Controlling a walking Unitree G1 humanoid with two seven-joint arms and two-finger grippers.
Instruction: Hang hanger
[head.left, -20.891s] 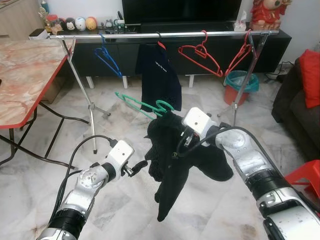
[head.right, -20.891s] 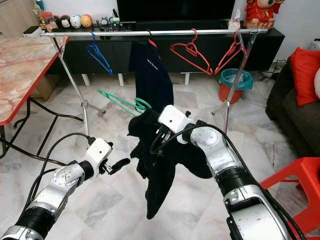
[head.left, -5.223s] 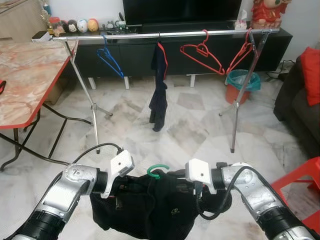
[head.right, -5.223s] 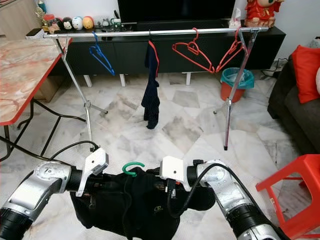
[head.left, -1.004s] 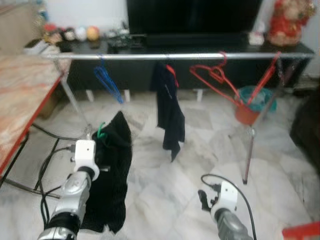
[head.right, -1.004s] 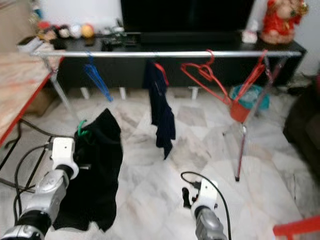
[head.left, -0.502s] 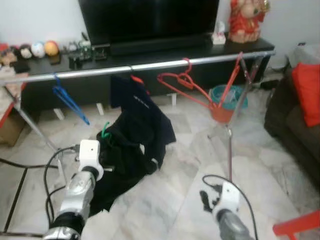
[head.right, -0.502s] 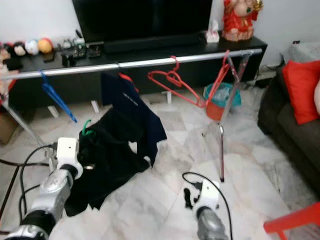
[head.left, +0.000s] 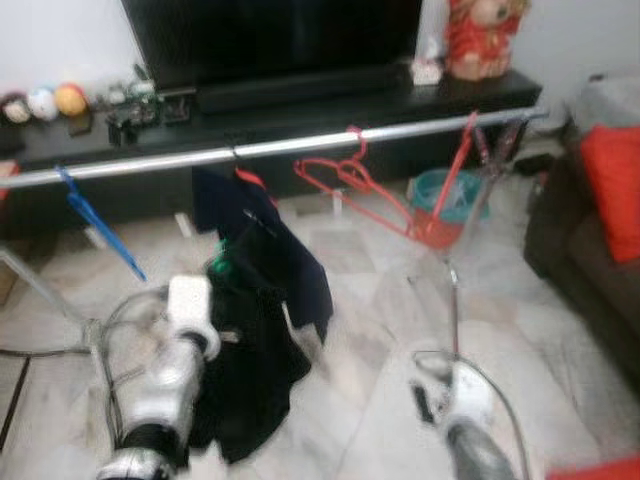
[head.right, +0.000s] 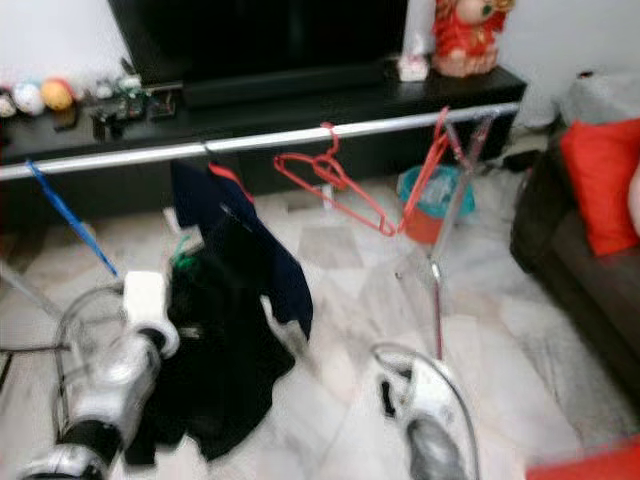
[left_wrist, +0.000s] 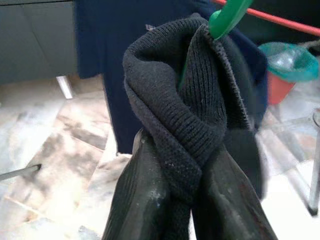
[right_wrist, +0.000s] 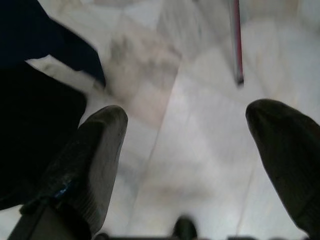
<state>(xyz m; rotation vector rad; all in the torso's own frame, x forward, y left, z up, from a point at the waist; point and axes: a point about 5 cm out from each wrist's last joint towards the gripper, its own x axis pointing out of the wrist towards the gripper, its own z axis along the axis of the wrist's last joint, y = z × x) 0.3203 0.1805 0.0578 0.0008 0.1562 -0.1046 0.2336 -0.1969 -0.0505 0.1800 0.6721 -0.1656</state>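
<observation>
My left gripper (left_wrist: 181, 165) is shut on a black knit garment (head.left: 250, 370) that hangs on a green hanger; the green hook (head.left: 222, 268) sticks up above the cloth. It hovers below the silver rail (head.left: 300, 146), right in front of a navy garment (head.left: 275, 245) hanging there. A blue hanger (head.left: 95, 215) hangs on the rail to the left, and two red hangers (head.left: 350, 180) hang to the right. My right gripper (right_wrist: 185, 145) is low over the marble floor, open, with nothing between its fingers (right_wrist: 95, 150).
A black TV cabinet (head.left: 300, 100) stands behind the rail. A teal bin (head.left: 445, 195) sits by the rack's right leg (head.left: 455, 290). A dark sofa with a red cushion (head.left: 612, 185) is on the right. The pictures are blurred.
The view has swung to the right and closer to the rail. My left gripper has carried the black garment over in front of the navy garment. The right gripper stays low and open.
</observation>
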